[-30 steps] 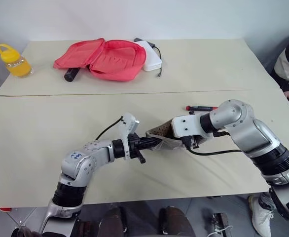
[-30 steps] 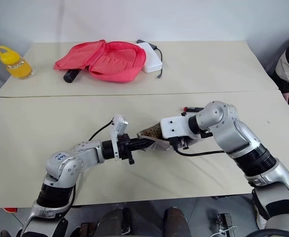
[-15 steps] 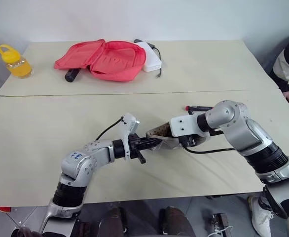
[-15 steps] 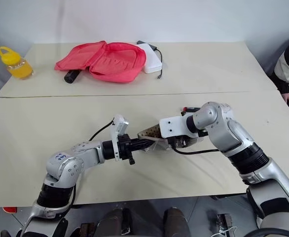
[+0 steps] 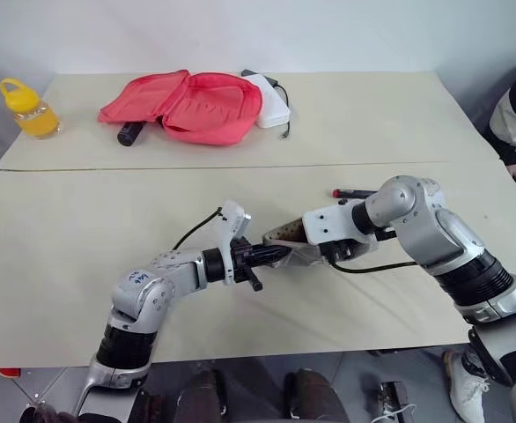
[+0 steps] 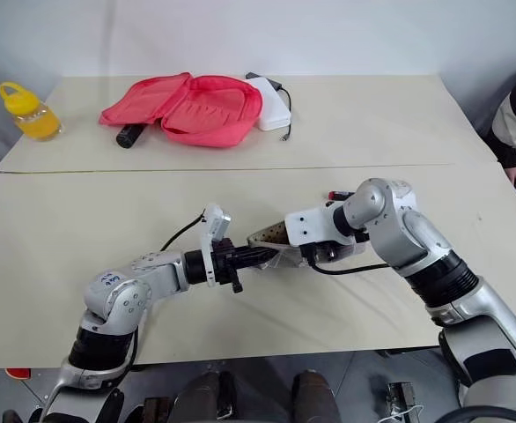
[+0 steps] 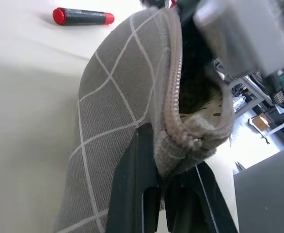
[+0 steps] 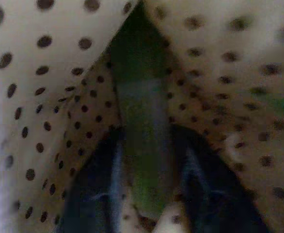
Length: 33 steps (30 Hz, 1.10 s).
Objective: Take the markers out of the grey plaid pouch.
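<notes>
Two claws meet at the grey plaid pouch (image 5: 295, 248), which rests on the near counter (image 5: 55, 264) between them. The left claw (image 7: 168, 182) is pressed together on the pouch's zipped rim, pinching the fabric by the zip teeth and keeping the mouth gaping. The right claw (image 8: 149, 167) reaches down into that mouth, its fingers (image 8: 96, 189) spread on either side of the green marker (image 8: 144, 145), which lies in a fold of the tan dotted lining; whether they touch it I cannot tell. The dark marker with red ends (image 7: 83, 16) lies on the counter just beyond the pouch, close behind the right arm. On the far counter sit an open pink-red case (image 5: 187, 104), a black cylinder (image 5: 129, 133) at its near edge, a white box (image 5: 271, 101) with a cable beside it, and a yellow bottle (image 5: 27, 109) at the left end. A person's sleeve (image 5: 515, 115) shows at the right edge.
</notes>
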Each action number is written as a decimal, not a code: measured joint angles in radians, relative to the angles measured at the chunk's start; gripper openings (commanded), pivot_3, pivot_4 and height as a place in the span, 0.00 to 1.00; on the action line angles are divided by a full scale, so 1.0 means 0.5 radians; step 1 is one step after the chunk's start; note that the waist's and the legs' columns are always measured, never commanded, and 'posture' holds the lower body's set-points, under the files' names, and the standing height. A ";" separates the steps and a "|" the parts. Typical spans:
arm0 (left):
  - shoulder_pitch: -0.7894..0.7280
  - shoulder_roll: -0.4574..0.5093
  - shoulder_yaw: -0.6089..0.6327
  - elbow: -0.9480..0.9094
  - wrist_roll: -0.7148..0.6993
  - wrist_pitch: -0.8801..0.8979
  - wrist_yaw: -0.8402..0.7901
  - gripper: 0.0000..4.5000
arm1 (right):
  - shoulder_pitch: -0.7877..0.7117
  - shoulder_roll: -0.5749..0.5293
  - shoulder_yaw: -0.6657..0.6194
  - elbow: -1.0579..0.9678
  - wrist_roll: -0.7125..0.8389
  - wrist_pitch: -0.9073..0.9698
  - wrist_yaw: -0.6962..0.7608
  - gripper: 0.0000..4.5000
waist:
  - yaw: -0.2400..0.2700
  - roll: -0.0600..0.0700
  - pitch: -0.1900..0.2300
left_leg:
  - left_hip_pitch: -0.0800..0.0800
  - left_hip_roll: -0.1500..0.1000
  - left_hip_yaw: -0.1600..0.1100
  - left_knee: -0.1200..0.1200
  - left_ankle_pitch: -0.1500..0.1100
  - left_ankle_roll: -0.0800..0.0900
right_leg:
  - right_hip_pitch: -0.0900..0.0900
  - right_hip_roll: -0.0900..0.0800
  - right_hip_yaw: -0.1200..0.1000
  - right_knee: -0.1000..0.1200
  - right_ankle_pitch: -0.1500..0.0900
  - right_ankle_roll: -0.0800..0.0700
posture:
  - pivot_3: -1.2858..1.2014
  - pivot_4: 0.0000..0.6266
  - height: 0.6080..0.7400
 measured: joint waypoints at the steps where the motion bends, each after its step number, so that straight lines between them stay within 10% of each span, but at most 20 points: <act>1: -0.003 -0.001 0.000 0.002 0.000 0.003 0.000 0.00 | -0.001 0.008 0.001 0.000 -0.006 0.004 -0.003 0.59 | -0.002 0.000 0.000 | 0.000 0.000 0.000 -0.001 0.000 0.000 | -0.001 0.000 0.000 0.000 0.000 0.000 | 0.52 0.24 1.00; 16: -0.005 -0.013 0.002 0.002 0.000 0.011 0.000 0.00 | 0.000 0.032 0.009 -0.005 -0.045 0.019 0.009 0.59 | -0.001 0.000 0.000 | 0.000 0.000 0.000 -0.001 0.000 0.000 | 0.000 0.000 0.000 0.000 0.000 0.000 | 0.52 0.24 1.00; 22: -0.005 -0.011 -0.001 0.002 0.000 0.013 0.000 0.00 | 0.015 0.032 0.009 -0.024 -0.045 0.056 0.042 0.23 | -0.003 0.000 0.000 | 0.001 0.000 0.000 0.000 0.000 0.000 | 0.000 0.000 0.000 0.000 0.000 0.000 | 0.52 0.24 1.00; 33: -0.005 -0.020 0.004 0.002 0.001 -0.010 -0.005 0.00 | -0.061 0.025 -0.079 -0.190 0.071 0.231 0.103 0.23 | 0.000 0.000 0.000 | -0.002 0.000 0.000 -0.001 0.000 0.000 | -0.003 0.000 0.000 0.000 0.000 0.000 | 0.52 0.24 1.00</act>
